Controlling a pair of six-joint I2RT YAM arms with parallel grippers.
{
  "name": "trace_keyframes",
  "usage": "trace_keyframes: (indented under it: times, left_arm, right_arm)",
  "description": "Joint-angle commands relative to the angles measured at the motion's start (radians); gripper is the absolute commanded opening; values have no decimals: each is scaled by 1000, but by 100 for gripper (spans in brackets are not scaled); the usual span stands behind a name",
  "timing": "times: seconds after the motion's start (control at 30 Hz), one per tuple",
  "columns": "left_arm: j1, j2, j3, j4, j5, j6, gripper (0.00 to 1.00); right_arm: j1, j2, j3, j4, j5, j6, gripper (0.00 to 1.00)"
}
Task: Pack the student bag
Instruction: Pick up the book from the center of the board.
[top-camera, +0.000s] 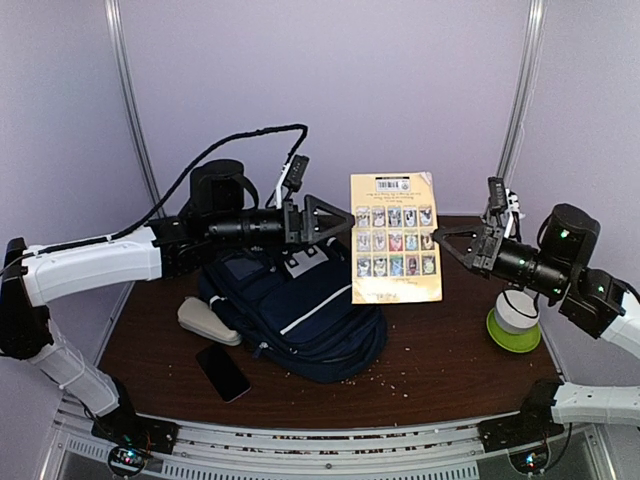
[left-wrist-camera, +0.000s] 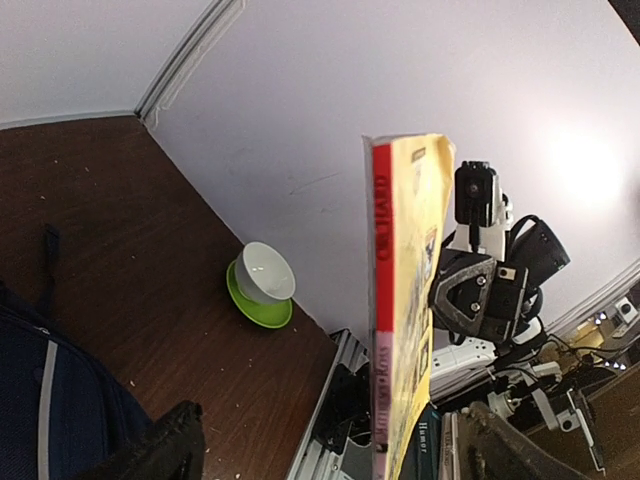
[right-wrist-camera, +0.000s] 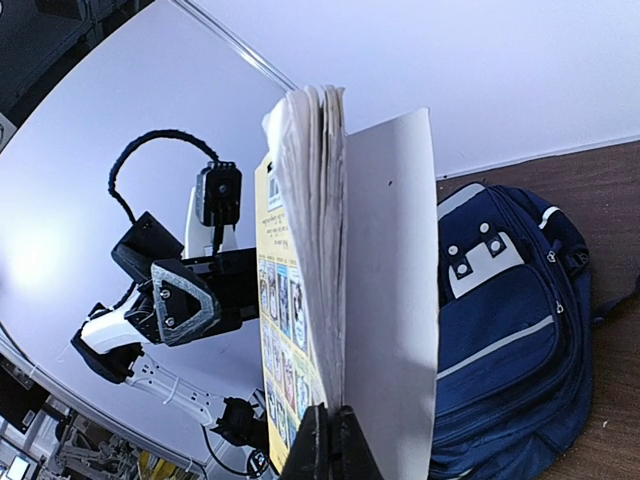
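Note:
The student bag (top-camera: 300, 320), navy with thin white stripes, lies on the table's left half; it also shows in the right wrist view (right-wrist-camera: 515, 320). A yellow book (top-camera: 395, 237) hangs upright in the air above the table. My right gripper (top-camera: 441, 240) is shut on the book's right edge; in its wrist view the fingers (right-wrist-camera: 318, 448) pinch the pages (right-wrist-camera: 315, 230). My left gripper (top-camera: 347, 221) is open at the book's left edge, above the bag. In the left wrist view the red spine (left-wrist-camera: 381, 300) stands between my spread fingers (left-wrist-camera: 165, 448).
A beige pouch (top-camera: 207, 322) and a black phone (top-camera: 222, 372) lie left of the bag. A white bowl on a green plate (top-camera: 513, 322) sits at the right, under my right arm, and also shows in the left wrist view (left-wrist-camera: 262, 282). Crumbs dot the brown table (top-camera: 440, 360).

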Motion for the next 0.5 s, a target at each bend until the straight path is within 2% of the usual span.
trace_keyframes:
  times: [0.0,0.13,0.23,0.33,0.47]
  left_arm:
    - [11,34,47,103,59,-97,91]
    - [16,61,50,181,103,-145,87]
    - [16,87,71,197,133,-156,78]
    - [16,103,79,260,166,-187,61]
    - [16,112,94,266,183,-182,34]
  right_arm:
    - [15,6,-8,97,-18,-17,0]
    - [20,13,-6,100,-20,-25,0]
    - [24,20,-9,103,-17,-26,0]
    - [32,29,-16,115,-14,-26,0]
    - [47,38,-20,125,-7,-28,0]
